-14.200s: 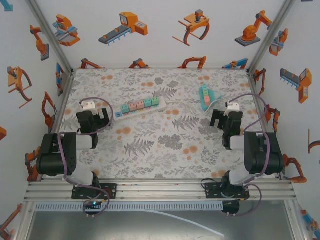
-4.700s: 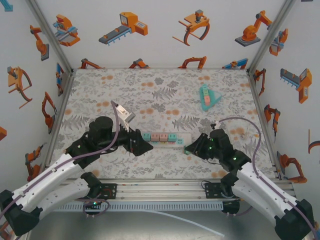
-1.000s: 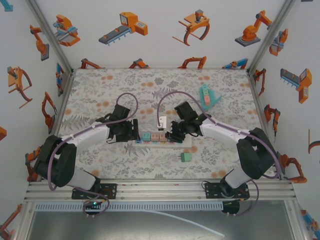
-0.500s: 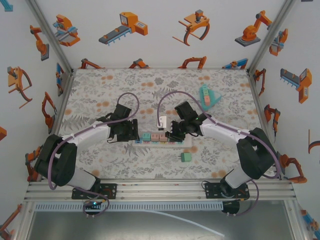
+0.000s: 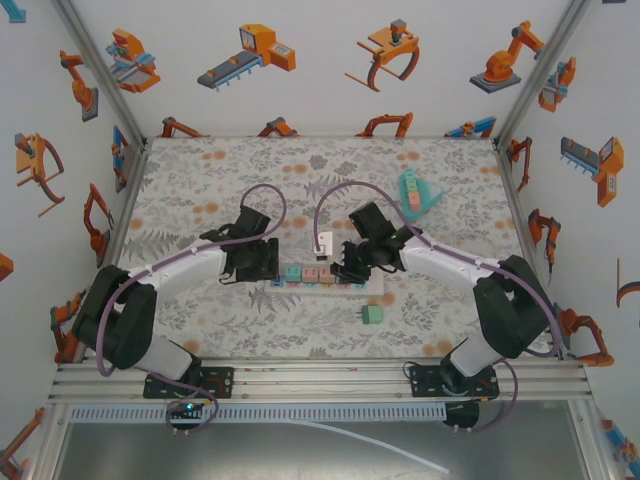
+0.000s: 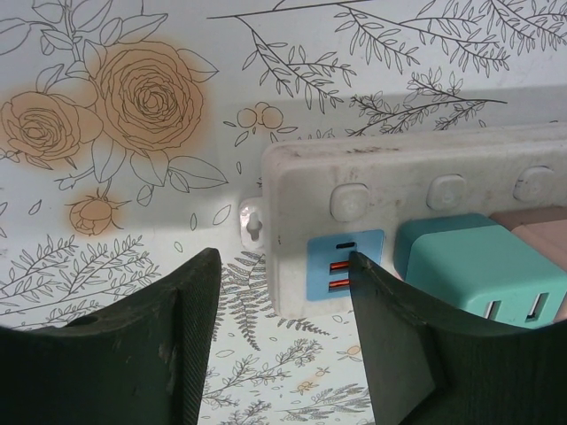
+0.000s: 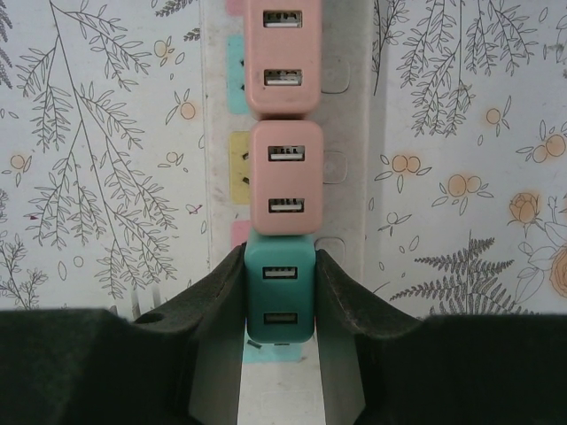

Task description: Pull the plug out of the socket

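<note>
A white power strip (image 5: pixel 375 281) lies across the middle of the table with a row of plugs in it. In the right wrist view, my right gripper (image 7: pixel 280 292) is shut on a teal USB plug (image 7: pixel 280 276) seated in the strip (image 7: pixel 350 133); two pink plugs (image 7: pixel 283 177) follow it in the row. My right gripper (image 5: pixel 347 267) is over the strip's right half. My left gripper (image 5: pixel 264 264) is at the strip's left end. There the left gripper (image 6: pixel 282 332) stands open, straddling the end corner (image 6: pixel 292 177) beside a blue USB panel (image 6: pixel 341 264) and another teal plug (image 6: pixel 478 270).
A loose teal plug (image 5: pixel 371 314) lies on the floral mat just in front of the strip's right end. A teal power strip (image 5: pixel 410 190) rests at the back right. Side walls close in the table left and right.
My left gripper has slid a little to the right, closer onto the strip's left end. My right gripper holds its place on the teal plug.
</note>
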`<state>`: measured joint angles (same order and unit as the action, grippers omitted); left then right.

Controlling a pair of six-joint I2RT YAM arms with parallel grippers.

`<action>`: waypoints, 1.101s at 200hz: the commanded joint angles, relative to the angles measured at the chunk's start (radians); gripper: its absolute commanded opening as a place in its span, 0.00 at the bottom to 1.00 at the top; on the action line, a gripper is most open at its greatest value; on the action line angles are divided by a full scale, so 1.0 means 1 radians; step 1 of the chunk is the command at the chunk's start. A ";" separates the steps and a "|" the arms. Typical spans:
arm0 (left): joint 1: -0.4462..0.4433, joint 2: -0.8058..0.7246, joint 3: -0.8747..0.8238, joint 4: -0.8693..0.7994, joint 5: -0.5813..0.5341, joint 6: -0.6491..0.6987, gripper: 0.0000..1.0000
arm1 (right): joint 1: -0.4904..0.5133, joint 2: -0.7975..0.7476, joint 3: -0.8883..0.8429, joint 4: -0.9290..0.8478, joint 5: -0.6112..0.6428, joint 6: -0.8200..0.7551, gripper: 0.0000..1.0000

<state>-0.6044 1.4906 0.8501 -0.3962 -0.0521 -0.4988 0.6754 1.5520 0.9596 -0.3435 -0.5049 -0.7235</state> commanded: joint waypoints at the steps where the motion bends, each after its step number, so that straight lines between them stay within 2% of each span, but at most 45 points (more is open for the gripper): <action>1: -0.021 0.066 -0.016 -0.109 -0.118 0.033 0.57 | -0.002 -0.036 0.059 -0.020 -0.017 0.044 0.19; 91: -0.043 0.087 -0.002 -0.137 -0.181 0.012 0.57 | -0.002 -0.092 0.063 -0.052 0.040 0.032 0.16; 145: -0.047 0.023 0.008 -0.141 -0.149 -0.003 0.58 | -0.002 -0.202 0.037 -0.043 0.041 0.109 0.15; 185: -0.049 -0.033 0.032 -0.141 -0.105 -0.008 0.60 | -0.023 -0.366 -0.030 0.002 0.039 0.332 0.15; 220: -0.052 -0.075 0.054 -0.133 -0.096 -0.006 0.63 | -0.100 -0.507 -0.120 0.125 -0.007 0.709 0.16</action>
<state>-0.6533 1.4651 0.8890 -0.4950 -0.1493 -0.5041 0.6224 1.1172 0.8932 -0.3222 -0.4728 -0.3313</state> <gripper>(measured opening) 0.621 0.339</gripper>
